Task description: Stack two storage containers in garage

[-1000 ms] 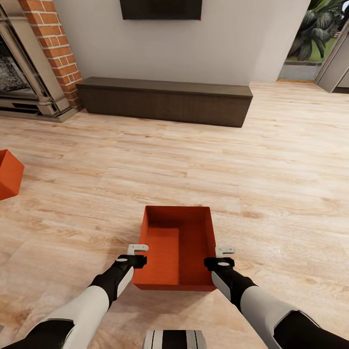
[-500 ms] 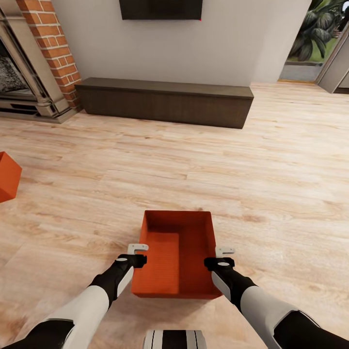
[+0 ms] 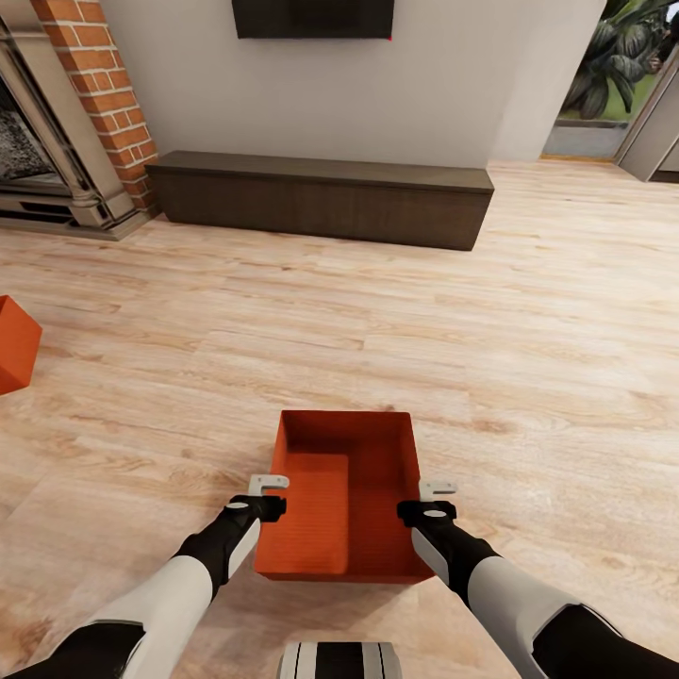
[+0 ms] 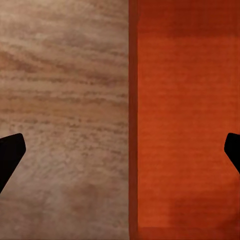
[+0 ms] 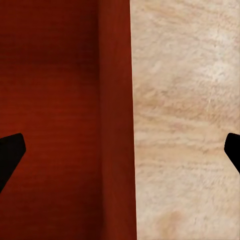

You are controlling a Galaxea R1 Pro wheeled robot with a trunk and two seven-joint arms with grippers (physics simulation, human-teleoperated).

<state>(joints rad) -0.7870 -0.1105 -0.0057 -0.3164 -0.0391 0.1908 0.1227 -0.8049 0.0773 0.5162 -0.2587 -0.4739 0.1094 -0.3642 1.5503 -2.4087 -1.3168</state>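
One orange-red storage container (image 3: 344,495) sits open-topped and empty on the living room's light wood floor, straight ahead of me. My left gripper (image 3: 267,495) hovers over its left long wall, my right gripper (image 3: 436,500) over its right long wall. In the left wrist view the left gripper (image 4: 120,152) is open, its black fingertips (image 4: 10,155) wide apart with the container wall (image 4: 133,120) between them. The right gripper (image 5: 120,152) is open the same way astride the other wall (image 5: 117,120). The second storage container (image 3: 14,344) stands at the far left, partly cut off.
A long dark low bench (image 3: 321,196) runs along the back wall under a black TV (image 3: 313,17). A brick fireplace (image 3: 66,113) stands at the back left. A doorway with plants (image 3: 613,85) opens at the back right. Bare wood floor (image 3: 528,358) stretches around.
The whole picture has shifted slightly. The near container now shows a little lower and larger between my arms. Both grippers keep their places and stay open.
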